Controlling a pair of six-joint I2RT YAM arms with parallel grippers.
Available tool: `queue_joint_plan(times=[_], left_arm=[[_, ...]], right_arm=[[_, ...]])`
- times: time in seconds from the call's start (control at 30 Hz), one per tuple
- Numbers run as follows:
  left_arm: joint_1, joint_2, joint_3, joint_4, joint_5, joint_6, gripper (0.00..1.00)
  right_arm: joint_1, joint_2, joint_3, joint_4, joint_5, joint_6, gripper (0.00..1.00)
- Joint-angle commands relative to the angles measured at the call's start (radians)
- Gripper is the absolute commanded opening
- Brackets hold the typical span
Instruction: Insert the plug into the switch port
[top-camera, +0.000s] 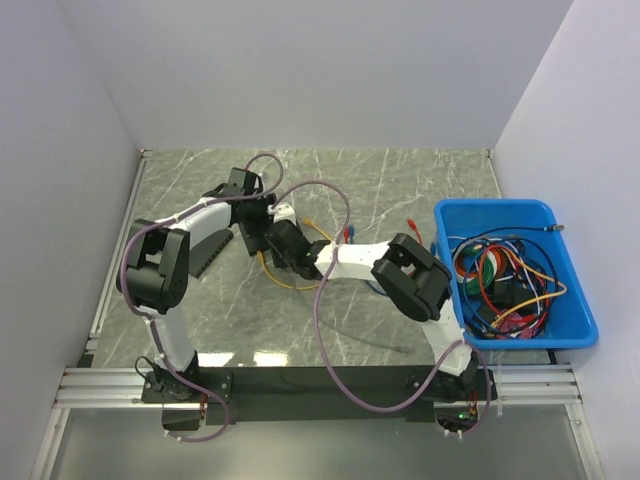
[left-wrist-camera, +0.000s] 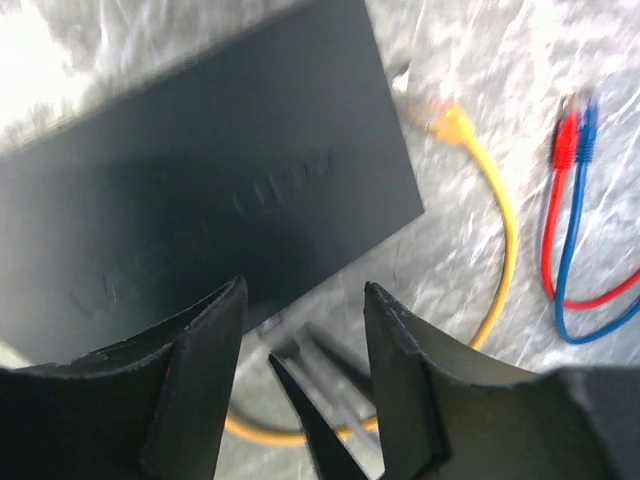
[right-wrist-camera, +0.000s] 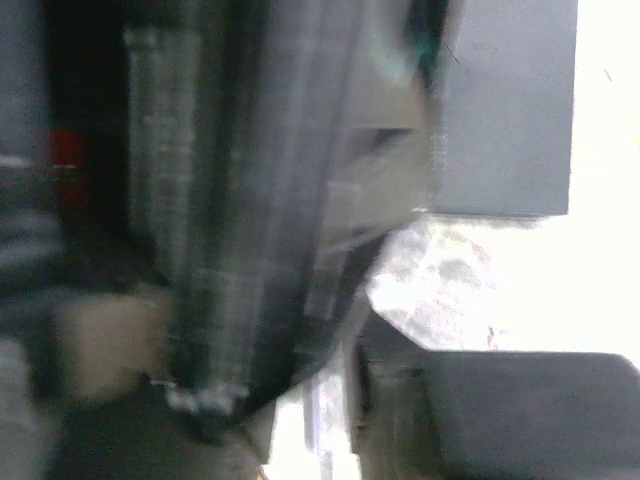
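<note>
one flat black switch (left-wrist-camera: 200, 190) by the parted left claw (left-wrist-camera: 305, 290); right claw (top-camera: 278, 240) state unclear.

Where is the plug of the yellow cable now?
In the left wrist view, the yellow cable's plug lies on the marble tabletop just right of the flat black switch box, with the red cable and blue cable further right.

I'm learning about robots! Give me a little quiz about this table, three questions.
1. True or false: the blue bin is empty.
2. Which colour cable lies closest to the black switch? A yellow, B green, C white.
3. Fill the gap: in the left wrist view, the red cable lies beside a ____ one.
Key: 1 false, it holds tangled cables. 2 A, the yellow cable. 3 blue, the blue cable.
</note>
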Motion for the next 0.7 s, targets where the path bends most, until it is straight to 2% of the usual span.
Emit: queue_joint_plan(times=[0.0, 0.07, 0.17, 0.5, 0.67], left_arm=[[-0.008, -0.028, -0.024, -0.248, -0.051, 0.015, 0.59], [0.002, -0.052, -0.021, -0.248, -0.070, 0.016, 0.60], [0.008, -0.095, -0.025, -0.247, -0.126, 0.016, 0.62], [0.012, -0.246, -0.045, -0.250, -0.275, 0.010, 0.64], [0.014, -0.321, -0.051, -0.254, -0.402, -0.007, 0.64]], right_arm=[[-0.043, -0.110, -0.041, 0.117, 0.077, 0.006, 0.38], [-0.040, -0.132, -0.054, 0.108, 0.082, 0.002, 0.42], [-0.027, -0.152, -0.063, 0.089, 0.078, -0.003, 0.44], [-0.011, -0.055, 0.055, -0.017, 0.085, 0.020, 0.45], [-0.009, -0.011, 0.078, -0.021, 0.060, 0.034, 0.45]])
